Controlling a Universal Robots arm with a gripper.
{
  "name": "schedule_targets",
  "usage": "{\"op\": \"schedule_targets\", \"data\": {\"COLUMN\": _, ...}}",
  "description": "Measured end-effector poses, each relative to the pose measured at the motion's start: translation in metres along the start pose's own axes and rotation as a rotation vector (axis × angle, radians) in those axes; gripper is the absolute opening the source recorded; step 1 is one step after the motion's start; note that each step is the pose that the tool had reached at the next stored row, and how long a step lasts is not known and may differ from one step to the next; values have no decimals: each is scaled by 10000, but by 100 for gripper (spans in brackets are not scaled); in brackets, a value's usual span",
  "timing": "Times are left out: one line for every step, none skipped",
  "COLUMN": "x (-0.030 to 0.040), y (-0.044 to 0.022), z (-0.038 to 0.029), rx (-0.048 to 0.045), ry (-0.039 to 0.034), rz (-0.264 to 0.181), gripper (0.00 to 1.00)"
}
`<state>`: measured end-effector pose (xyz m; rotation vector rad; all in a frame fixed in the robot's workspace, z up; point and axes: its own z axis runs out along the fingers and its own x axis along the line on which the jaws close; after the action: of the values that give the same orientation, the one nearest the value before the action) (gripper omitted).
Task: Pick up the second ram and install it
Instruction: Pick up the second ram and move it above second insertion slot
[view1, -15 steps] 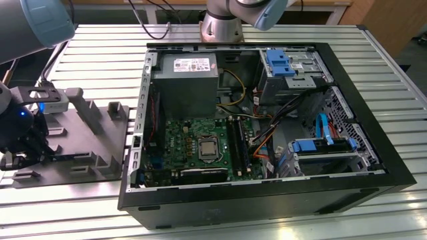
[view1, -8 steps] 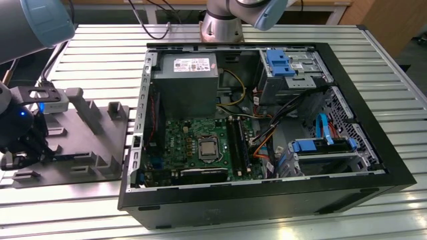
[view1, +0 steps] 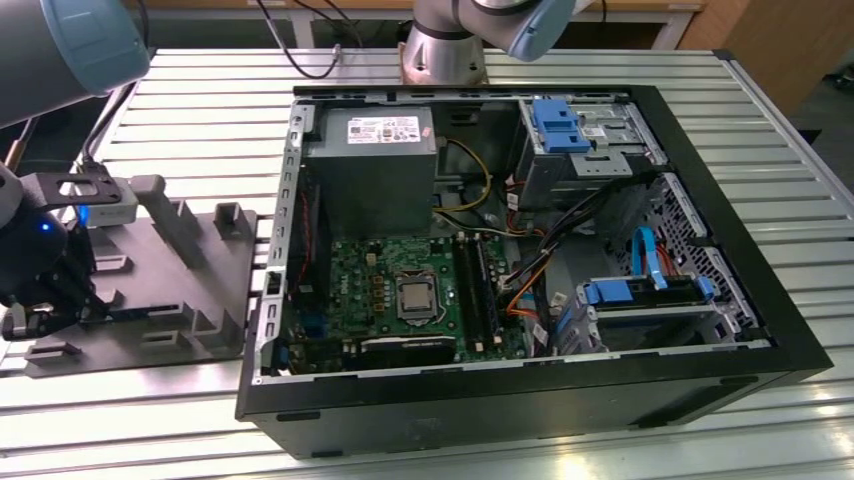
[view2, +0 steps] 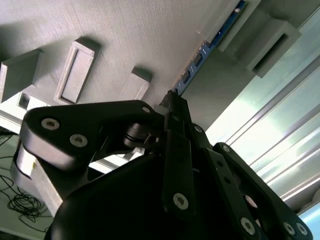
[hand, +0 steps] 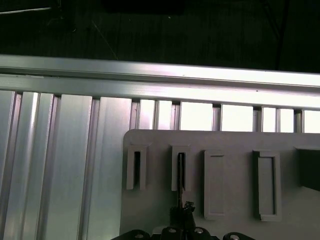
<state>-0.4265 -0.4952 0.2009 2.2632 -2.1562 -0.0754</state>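
The second ram (view2: 207, 47) is a thin dark blue-green stick standing on edge in a slot of a grey fixture plate (view1: 200, 285) at the exterior view's left. The first wrist view shows it edge-on as a dark line (hand: 181, 170) in its slot. My gripper (view1: 74, 310) is down at the stick's near end, with its black fingers (view2: 177, 145) shut on that end. In the exterior view the stick (view1: 140, 311) runs out from the gripper across the plate. In the first wrist view the gripper (hand: 182, 207) meets the stick's end.
An open computer case (view1: 747, 380) lies at the exterior view's right, holding a green motherboard (view1: 387, 270), long black memory slots (view1: 477, 290), a grey power-supply box (view1: 371, 160) and loose cables. The fixture has several raised blocks (view1: 234, 220). All rests on a slatted aluminium table (view1: 200, 100).
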Motion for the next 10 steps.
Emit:
{"op": "schedule_targets", "data": {"x": 0, "y": 0, "z": 0, "rx": 0, "ry": 0, "rz": 0, "gripper": 11}}
{"op": "schedule_targets", "data": {"x": 0, "y": 0, "z": 0, "rx": 0, "ry": 0, "rz": 0, "gripper": 11}}
{"op": "schedule_targets", "data": {"x": 0, "y": 0, "z": 0, "rx": 0, "ry": 0, "rz": 6, "gripper": 11}}
{"op": "schedule_targets", "data": {"x": 0, "y": 0, "z": 0, "rx": 2, "ry": -3, "rz": 64, "gripper": 11}}
{"op": "schedule_targets", "data": {"x": 0, "y": 0, "z": 0, "rx": 3, "ry": -4, "rz": 123, "gripper": 11}}
{"op": "schedule_targets", "data": {"x": 0, "y": 0, "z": 0, "rx": 3, "ry": -4, "rz": 125, "gripper": 11}}
{"op": "schedule_targets", "data": {"x": 0, "y": 0, "z": 0, "rx": 3, "ry": -6, "rz": 133, "gripper": 11}}
{"op": "schedule_targets", "data": {"x": 0, "y": 0, "z": 0, "rx": 3, "ry": -6, "rz": 143, "gripper": 11}}
{"op": "schedule_targets", "data": {"x": 0, "y": 0, "z": 0, "rx": 4, "ry": -7, "rz": 143, "gripper": 11}}
{"op": "schedule_targets", "data": {"x": 0, "y": 0, "z": -2, "rx": 5, "ry": -7, "rz": 143, "gripper": 11}}
